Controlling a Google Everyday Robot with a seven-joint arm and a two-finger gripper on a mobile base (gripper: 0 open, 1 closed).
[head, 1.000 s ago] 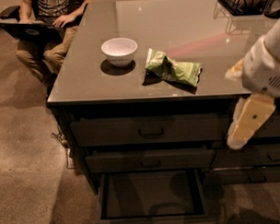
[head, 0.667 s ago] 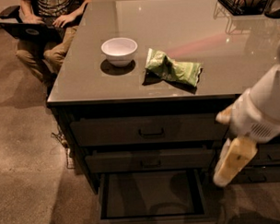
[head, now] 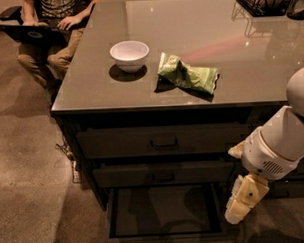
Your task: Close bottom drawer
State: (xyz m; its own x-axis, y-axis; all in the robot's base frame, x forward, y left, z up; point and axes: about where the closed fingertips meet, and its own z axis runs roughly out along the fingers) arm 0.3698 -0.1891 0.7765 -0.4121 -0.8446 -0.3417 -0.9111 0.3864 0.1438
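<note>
The bottom drawer [head: 162, 210] is the lowest of three in the left stack and stands pulled out wide, its dark inside bare. Its front panel lies along the bottom edge of the view. The two drawers above it are shut, each with a small dark bar handle. My gripper [head: 236, 210] hangs from the white arm at the lower right, pointing down, just to the right of the open drawer's right side wall. It holds nothing that I can see.
On the dark counter [head: 270, 74] sit a white bowl [head: 129, 55] and a green chip bag [head: 188, 73]. A black wire rack [head: 263, 0] stands at the back right. A seated person with a laptop [head: 51, 22] is at the counter's far left. Bare floor lies to the left.
My arm and gripper have dropped from beside the top drawer to beside the open bottom drawer, moving a little left. The drawer has not moved.
</note>
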